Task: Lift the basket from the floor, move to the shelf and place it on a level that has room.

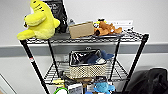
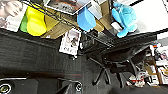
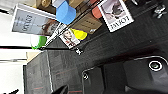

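now | basket [image 1: 87,66] sits flat on the shelf's [image 1: 140,51] second level [image 1: 117,71], centred between the posts, likely so it cannot tip | top tier carries a yellow plush [image 1: 40,21] and cardboard box [image 1: 81,29] | hands: cannot tell whether apart or together

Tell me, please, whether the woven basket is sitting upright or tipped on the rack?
Upright. The basket rests flat on the shelf's second tier, its rim level and opening facing up, with dark and blue items inside.

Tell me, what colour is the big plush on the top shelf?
Bright yellow. The plush sits at the left end of the top tier; the head view shows it best.
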